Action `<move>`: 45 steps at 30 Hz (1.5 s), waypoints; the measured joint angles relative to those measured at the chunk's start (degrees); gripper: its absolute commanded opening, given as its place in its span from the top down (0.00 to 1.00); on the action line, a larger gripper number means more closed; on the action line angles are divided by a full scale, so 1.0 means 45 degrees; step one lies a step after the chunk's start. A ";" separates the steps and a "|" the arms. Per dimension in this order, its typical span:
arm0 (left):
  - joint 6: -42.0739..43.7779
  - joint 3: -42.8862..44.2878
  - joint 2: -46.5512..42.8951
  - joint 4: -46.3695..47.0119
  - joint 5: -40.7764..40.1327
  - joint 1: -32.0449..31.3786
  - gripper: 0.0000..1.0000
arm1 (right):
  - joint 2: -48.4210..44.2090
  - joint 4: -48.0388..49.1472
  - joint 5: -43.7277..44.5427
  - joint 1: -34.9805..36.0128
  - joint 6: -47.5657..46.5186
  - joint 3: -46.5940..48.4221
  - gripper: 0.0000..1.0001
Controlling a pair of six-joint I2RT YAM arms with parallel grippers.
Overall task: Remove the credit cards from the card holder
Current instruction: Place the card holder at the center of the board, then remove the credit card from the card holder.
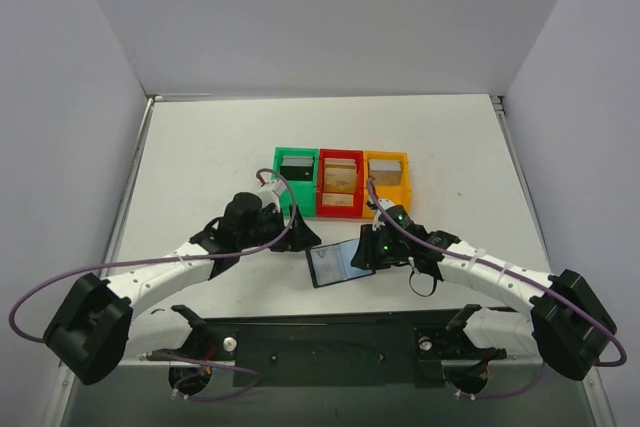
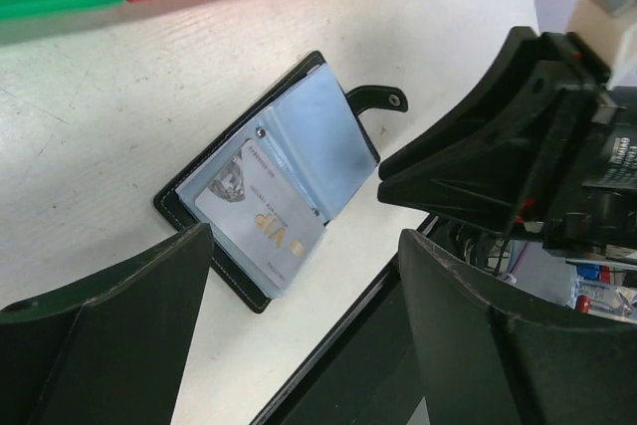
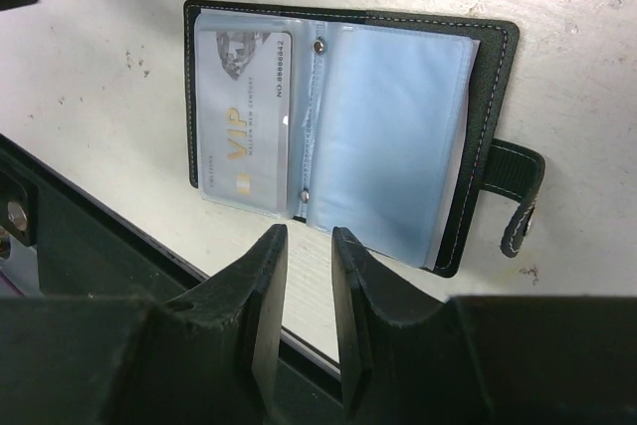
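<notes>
The card holder (image 1: 338, 264) lies open and flat on the white table between my two grippers. Its black edge, side tab (image 3: 518, 196) and pale blue sleeves show in the right wrist view (image 3: 388, 126) and the left wrist view (image 2: 318, 136). A grey VIP card (image 3: 244, 116) sits in the left sleeve, and it also shows in the left wrist view (image 2: 261, 211). My left gripper (image 1: 305, 237) is wide open and empty, just left of the holder (image 2: 304, 246). My right gripper (image 1: 362, 255) hovers at the holder's near edge (image 3: 309, 231), jaws a narrow gap apart, empty.
A green bin (image 1: 296, 175), a red bin (image 1: 340, 185) and an orange bin (image 1: 386, 179) stand in a row just behind the holder. The black base plate (image 1: 330, 342) runs along the near table edge. My right gripper's body (image 2: 518, 136) is close beside the left one.
</notes>
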 measured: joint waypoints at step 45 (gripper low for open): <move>-0.1302 -0.1234 0.2157 0.1773 -0.1549 -0.1127 0.33 | 0.0947 0.0345 0.0573 0.1336 0.0384 -0.0180 0.64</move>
